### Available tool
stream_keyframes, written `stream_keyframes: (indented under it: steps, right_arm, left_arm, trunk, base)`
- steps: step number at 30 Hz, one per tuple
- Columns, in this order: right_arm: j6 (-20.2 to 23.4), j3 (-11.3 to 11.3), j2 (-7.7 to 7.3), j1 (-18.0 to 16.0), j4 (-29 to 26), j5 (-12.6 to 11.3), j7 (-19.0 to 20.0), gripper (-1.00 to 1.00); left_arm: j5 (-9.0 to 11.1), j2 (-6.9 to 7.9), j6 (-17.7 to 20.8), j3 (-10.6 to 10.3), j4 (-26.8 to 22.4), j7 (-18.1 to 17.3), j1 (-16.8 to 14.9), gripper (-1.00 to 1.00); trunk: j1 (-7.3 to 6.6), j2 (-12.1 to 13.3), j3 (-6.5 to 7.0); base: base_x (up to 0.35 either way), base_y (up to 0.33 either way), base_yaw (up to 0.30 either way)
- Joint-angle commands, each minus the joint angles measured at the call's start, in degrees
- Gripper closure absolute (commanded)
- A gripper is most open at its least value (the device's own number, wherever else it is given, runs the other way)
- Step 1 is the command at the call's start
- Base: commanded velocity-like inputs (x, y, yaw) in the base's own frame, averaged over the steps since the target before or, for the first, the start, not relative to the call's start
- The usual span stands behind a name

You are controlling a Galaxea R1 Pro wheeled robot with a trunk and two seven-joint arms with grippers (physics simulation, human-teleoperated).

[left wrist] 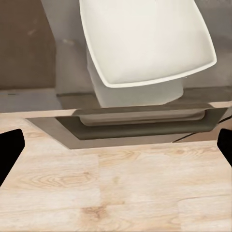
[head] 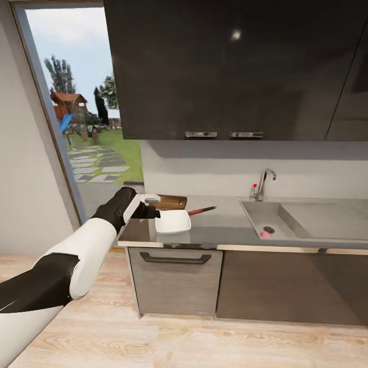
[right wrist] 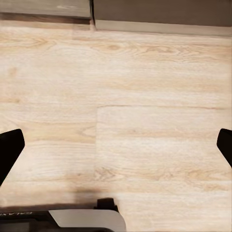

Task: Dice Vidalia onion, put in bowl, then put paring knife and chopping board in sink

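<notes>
The small rounded pinkish-red Vidalia onion (head: 265, 234) lies on the floor of the rectangular grey steel sink (head: 306, 221), just beside the round dark drain (head: 269, 230) and near the basin's front wall. Behind the sink stands a chrome tap (head: 263, 184) with a small red knob (head: 254, 185) next to it.

Well apart from the sink, along the long smooth grey countertop (head: 225, 220) toward the window end, sits the shallow white square bowl (head: 173, 221) with rounded corners, close to the counter's front edge. Behind the bowl, against the wall, lies the rectangular dark brown wooden chopping board (head: 169, 202). The slim paring knife (head: 202, 209) with its red handle and dark narrow blade rests on the counter between the bowl and the sink, its blade pointing toward the sink.

The left gripper (head: 148, 204) hangs at the far end of the countertop from the sink, just beside the bowl and in front of the board's end; whether it touches either cannot be told. In the left wrist view its two dark fingertips (left wrist: 10, 150) stand wide apart at the frame's edges, holding nothing, with the bowl (left wrist: 145, 38) and the counter edge ahead. In the right wrist view the right gripper's fingertips (right wrist: 9, 150) are likewise spread wide and empty, over the pale wooden floor (right wrist: 116, 106).

Below the countertop, dark grey cabinets (head: 176, 281) carry a bar handle (head: 175, 258); dark wall cupboards (head: 230, 66) hang above the sink.
</notes>
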Motion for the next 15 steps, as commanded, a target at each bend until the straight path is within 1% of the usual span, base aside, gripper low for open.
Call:
stream_keyframes:
  steps: [1, 15]
  right_arm:
    - [-0.18, 0.00, 0.00, -0.01, 0.04, -0.01, -0.10, -1.00]
    - [-0.18, 0.00, 0.01, -0.01, 0.04, -0.01, -0.10, -1.00]
  left_arm:
    - [0.41, 0.04, 0.20, -0.37, -0.05, 0.10, -0.01, -1.00]
    - [0.42, 0.00, 0.20, -0.36, 0.39, 0.08, 0.03, -1.00]
  trunk:
    - [0.03, -0.04, -0.10]
    - [0.03, -0.04, -1.16]
  base:
    - [0.100, 0.007, 0.000]
    - [0.146, 0.001, 0.000]
